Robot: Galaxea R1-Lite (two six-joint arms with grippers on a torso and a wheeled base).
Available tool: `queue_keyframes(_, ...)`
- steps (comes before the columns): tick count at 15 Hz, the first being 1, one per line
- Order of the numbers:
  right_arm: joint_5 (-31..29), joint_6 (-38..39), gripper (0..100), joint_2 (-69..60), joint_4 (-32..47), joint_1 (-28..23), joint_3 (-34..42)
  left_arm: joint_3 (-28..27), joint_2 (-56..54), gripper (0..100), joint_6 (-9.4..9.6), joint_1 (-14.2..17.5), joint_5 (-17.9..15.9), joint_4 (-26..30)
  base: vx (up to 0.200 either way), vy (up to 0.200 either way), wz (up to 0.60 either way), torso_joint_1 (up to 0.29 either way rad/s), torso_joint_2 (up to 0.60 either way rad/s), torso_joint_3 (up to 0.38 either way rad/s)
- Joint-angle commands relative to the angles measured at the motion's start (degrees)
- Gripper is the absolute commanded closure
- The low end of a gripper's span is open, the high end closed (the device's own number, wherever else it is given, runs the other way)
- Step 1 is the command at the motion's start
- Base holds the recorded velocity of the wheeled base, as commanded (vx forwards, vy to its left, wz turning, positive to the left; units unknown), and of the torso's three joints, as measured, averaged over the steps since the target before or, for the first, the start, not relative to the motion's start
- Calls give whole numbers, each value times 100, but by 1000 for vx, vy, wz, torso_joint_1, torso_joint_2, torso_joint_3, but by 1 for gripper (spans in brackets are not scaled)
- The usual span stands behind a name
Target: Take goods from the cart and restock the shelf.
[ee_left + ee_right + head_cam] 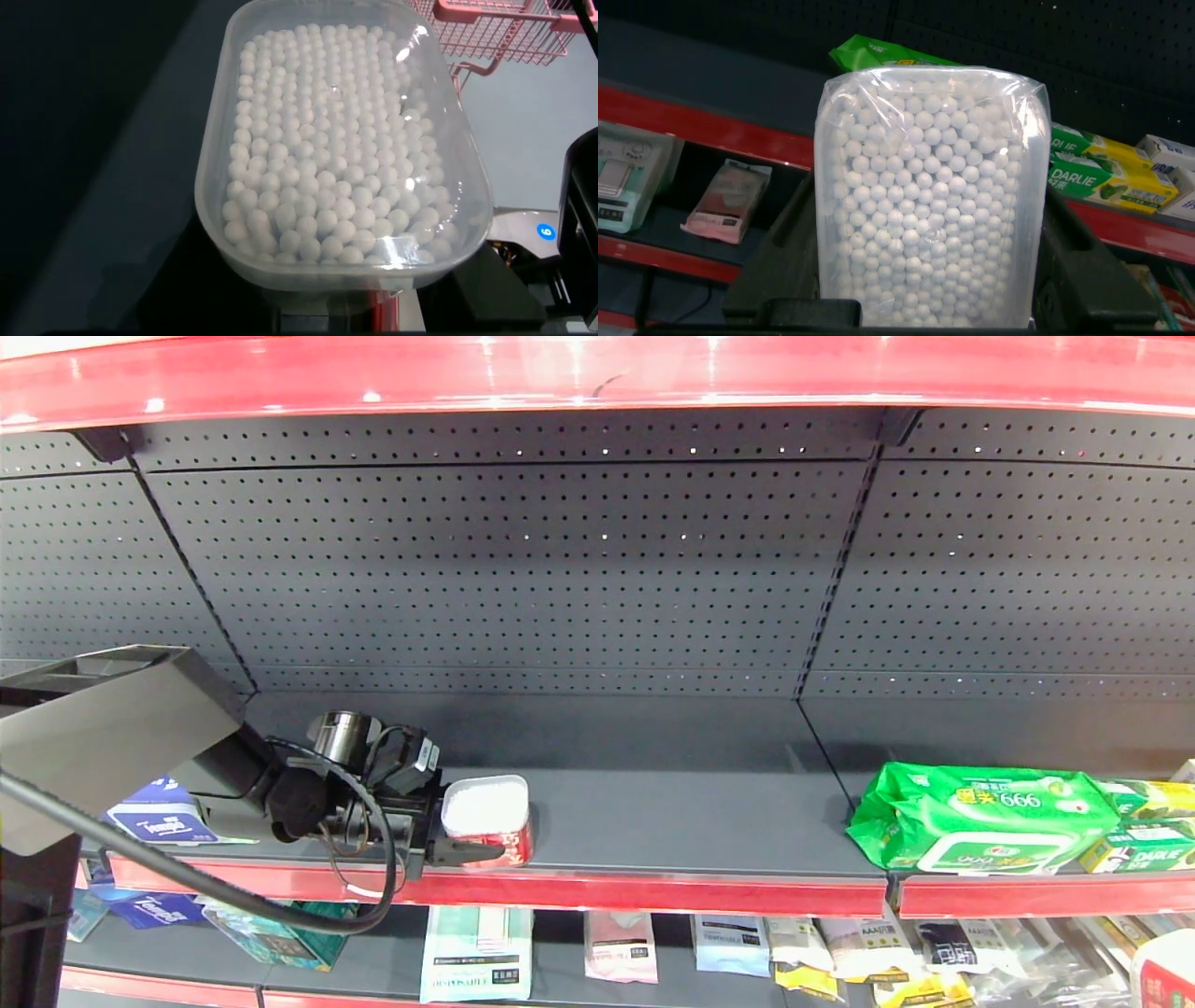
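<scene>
Bead tub (pixel 485 812) on shelf (pixel 653 821) | left jaws clamp it | right jaws clamp second tub (pixel 929 187)

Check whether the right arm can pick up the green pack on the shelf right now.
Probably not yet. The right gripper is shut on a pack of white beads, so its jaws are full. The green pack lies uncovered on the shelf beyond it.
</scene>
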Motion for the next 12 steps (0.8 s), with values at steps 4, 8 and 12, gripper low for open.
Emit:
queue_keyframes(4,1,0,100,10,-4,3,1,17,-10,100,-2,0,-4,10,0,0,0,0,0,0)
queue_keyframes(8,1,-8,100,10,-4,3,1,17,-10,100,7,9,-4,2,0,0,0,0,0,0)
queue_keyframes(12,1,-8,100,10,-4,3,1,52,-10,100,16,9,5,2,0,0,0,0,0,0)
